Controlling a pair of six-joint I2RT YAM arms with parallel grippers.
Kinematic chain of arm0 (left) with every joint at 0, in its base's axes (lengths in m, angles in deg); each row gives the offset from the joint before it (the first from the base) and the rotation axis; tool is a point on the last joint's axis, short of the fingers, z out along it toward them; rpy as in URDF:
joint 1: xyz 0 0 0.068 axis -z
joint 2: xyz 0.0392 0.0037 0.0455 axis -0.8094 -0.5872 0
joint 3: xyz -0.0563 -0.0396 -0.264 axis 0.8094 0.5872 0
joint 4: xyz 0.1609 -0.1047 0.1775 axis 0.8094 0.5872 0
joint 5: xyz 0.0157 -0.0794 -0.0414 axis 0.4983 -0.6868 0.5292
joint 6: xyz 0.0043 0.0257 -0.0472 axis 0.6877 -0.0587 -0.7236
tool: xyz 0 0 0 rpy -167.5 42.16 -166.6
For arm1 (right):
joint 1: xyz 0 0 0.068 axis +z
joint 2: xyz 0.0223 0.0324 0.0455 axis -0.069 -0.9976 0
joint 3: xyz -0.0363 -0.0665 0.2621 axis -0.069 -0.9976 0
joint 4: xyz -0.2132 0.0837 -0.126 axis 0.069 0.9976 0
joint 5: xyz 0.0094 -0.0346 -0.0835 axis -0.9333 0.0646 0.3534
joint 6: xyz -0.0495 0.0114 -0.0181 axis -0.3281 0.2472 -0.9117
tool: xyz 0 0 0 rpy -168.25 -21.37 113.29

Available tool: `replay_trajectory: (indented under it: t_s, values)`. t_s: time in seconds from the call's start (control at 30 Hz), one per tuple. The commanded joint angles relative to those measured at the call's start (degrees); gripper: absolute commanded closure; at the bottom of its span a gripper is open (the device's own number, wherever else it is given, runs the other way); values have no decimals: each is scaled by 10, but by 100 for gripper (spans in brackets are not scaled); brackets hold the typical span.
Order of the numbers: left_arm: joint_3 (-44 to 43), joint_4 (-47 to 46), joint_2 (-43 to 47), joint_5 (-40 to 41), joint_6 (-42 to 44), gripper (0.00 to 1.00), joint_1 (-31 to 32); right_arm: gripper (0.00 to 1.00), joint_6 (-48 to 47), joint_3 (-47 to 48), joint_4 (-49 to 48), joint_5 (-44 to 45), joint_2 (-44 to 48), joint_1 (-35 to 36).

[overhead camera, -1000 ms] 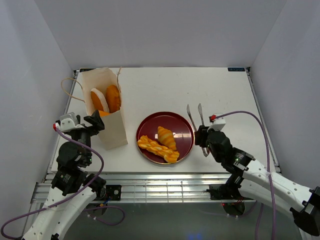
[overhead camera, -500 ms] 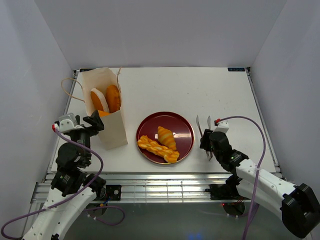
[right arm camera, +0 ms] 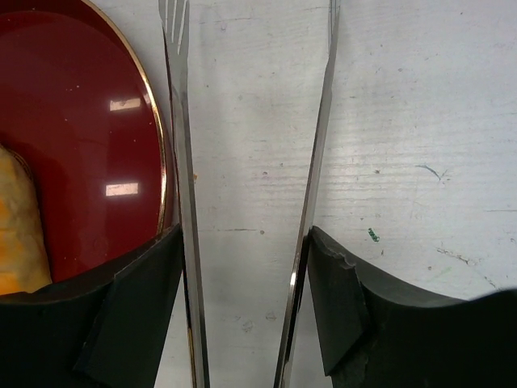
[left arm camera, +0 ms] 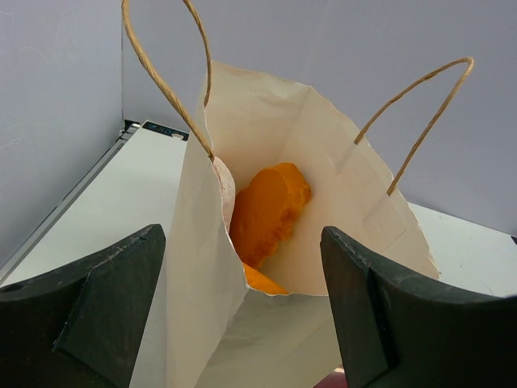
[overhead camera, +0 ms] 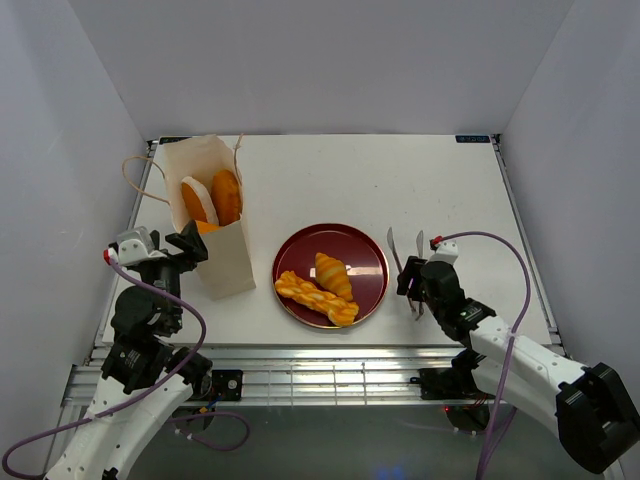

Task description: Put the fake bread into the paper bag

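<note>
The croissant and braid lay on the centre plate, glossy, likely slippery; you should grip the croissant's middle. Your right jaws clasped parted tongs; your left jaws stood open by the paper bag.

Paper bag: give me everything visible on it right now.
The paper bag is pale beige, tall and rectangular, of stiff creased paper, with two thin tan string handles. It stands upright, mouth open, on the left side of the table, left of the red plate and apart from it. Glossy orange bread pieces sit inside, leaning against the walls. The left claw is open at its near corner; contact cannot be told.
</note>
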State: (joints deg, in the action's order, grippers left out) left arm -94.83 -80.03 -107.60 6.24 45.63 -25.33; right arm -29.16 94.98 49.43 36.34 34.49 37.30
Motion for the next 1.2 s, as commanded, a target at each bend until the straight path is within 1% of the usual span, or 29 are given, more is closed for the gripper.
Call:
replay_trajectory:
  t_s: [0.0, 0.5, 0.83, 0.93, 1.07, 1.17]
  values:
    - [-1, -2, 3, -3, 3, 12, 3, 33, 5, -2, -35, -3, -4, -6]
    - [1, -3, 3, -1, 4, 12, 4, 30, 5, 12, -31, -22, -36, -19]
    - [1, -4, 3, 0, 4, 12, 5, 29, 4, 14, -28, -30, -41, -26]
    - [1, -3, 3, -1, 4, 12, 5, 23, 3, 16, -26, -34, -39, -28]
    - [1, -3, 2, 1, 4, 12, 6, 20, -3, 18, -21, -44, -31, -28]
    - [1, -3, 2, 4, 5, 12, 6, 15, -15, 31, -14, -63, -23, -28]
